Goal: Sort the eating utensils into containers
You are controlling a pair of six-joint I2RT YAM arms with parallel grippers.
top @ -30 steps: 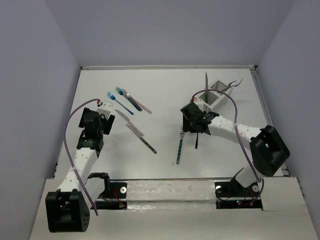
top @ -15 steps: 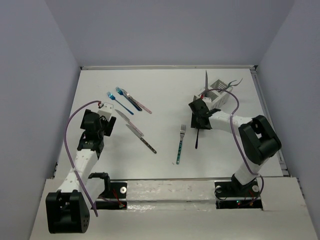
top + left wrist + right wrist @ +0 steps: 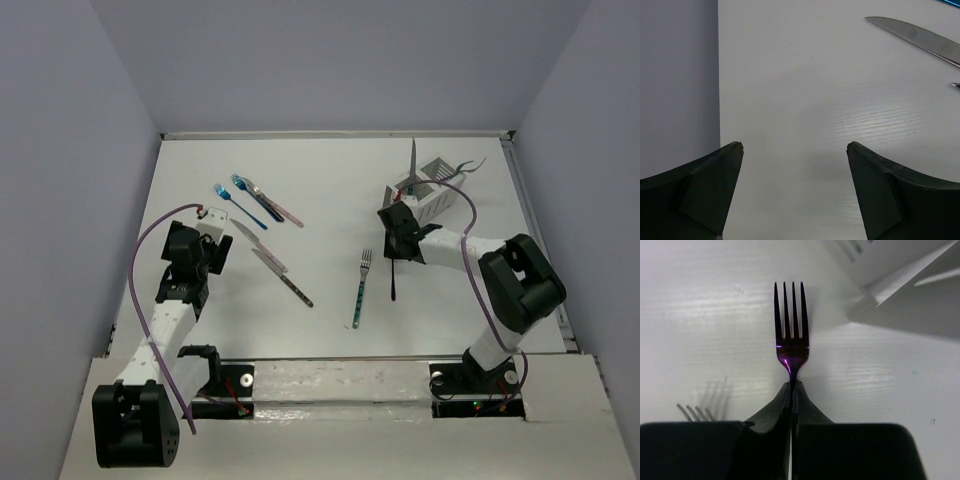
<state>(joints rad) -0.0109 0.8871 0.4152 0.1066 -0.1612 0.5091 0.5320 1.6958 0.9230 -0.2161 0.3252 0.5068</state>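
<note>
My right gripper (image 3: 791, 386) is shut on the neck of a purple fork (image 3: 791, 335) that lies flat on the white table, tines pointing away. In the top view this gripper (image 3: 400, 236) sits just in front of the white slatted caddy (image 3: 432, 192), which holds a few upright utensils, and the fork's dark handle (image 3: 394, 282) trails toward me. A teal-handled fork (image 3: 360, 290) lies left of it. My left gripper (image 3: 795, 145) hangs open over bare table, near a knife blade (image 3: 915, 37).
More utensils lie at the left-centre: a blue fork (image 3: 238, 205), a dark-handled piece (image 3: 262, 198), a pink-handled one (image 3: 285, 212) and two knives (image 3: 258, 246) (image 3: 291, 285). A corner of the caddy (image 3: 890, 270) shows close on the right. The left wall (image 3: 677, 75) is beside my left gripper.
My right arm came down to the purple fork, then its jaws closed on the fork's neck. The left arm has barely moved.
</note>
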